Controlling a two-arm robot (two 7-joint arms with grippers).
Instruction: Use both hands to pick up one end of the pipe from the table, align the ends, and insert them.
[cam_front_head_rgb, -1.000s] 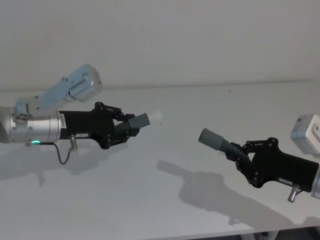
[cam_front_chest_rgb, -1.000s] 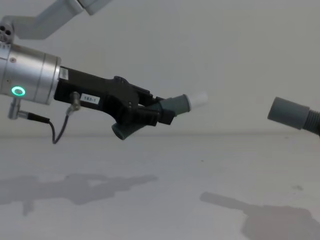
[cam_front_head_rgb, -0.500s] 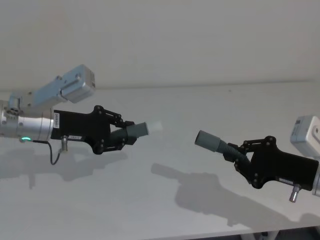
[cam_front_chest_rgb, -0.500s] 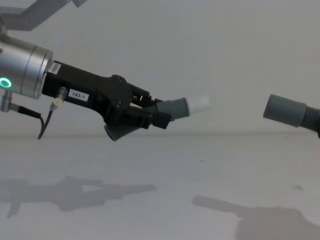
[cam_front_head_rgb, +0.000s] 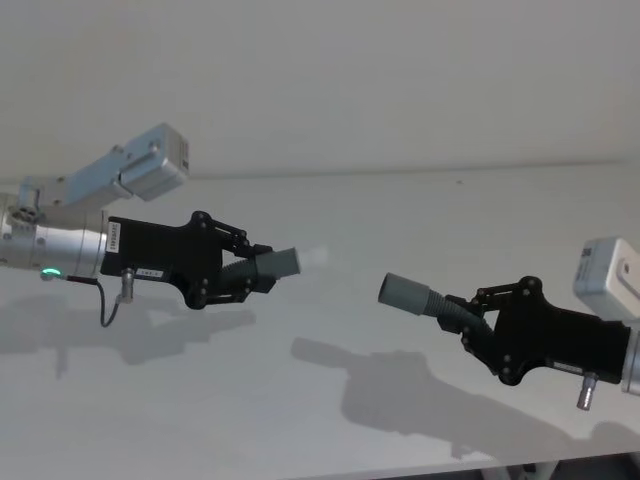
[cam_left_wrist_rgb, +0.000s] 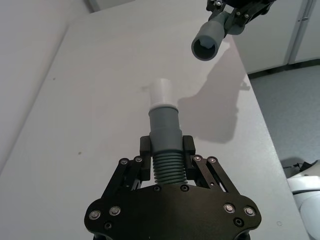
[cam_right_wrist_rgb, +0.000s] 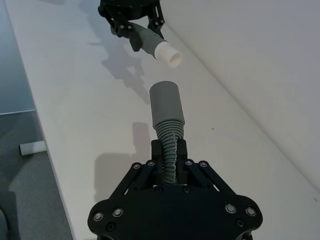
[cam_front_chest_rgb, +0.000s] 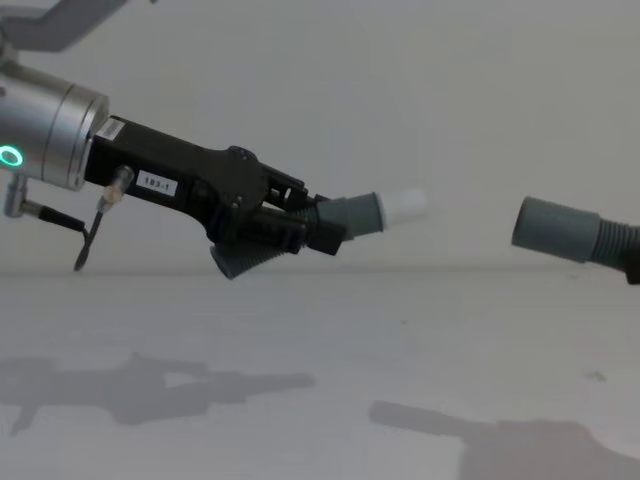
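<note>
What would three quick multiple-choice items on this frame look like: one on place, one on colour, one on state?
1. Where are the left hose piece and the right hose piece?
A. both lying on the table
B. one in each pincer, off the table
C. one held, one lying on the table

2. What colour is the tip of the left hose piece?
A. red
B. white
C. black

3. How do the two facing ends stand?
A. fully inserted
B. touching
C. apart

Answers:
1 B: the left pincer and the right pincer each clamp a ribbed middle, above the table.
2 B: the narrow tip shows white in the chest view.
3 C: a clear gap lies between the tip and the open cuff of the right hose piece.
</note>
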